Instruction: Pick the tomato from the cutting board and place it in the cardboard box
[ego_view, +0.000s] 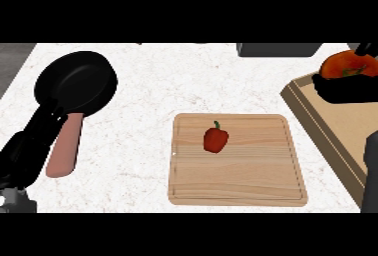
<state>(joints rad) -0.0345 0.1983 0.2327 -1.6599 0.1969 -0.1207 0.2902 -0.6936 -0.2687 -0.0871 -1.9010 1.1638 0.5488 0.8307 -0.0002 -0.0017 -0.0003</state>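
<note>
Over the cardboard box (325, 130), right hand (341, 89) curled round tomato (344, 64), stem end up-right, left hand (29, 145) fingers unclear

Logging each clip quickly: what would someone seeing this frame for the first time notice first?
The eye goes to the right hand at the upper right, its fingers curled round the tomato above the cardboard box. Next is the red pepper lying alone on the upper part of the wooden cutting board at centre. On the left, a black frying pan with a pinkish handle lies on the counter, beside the left hand.
</note>
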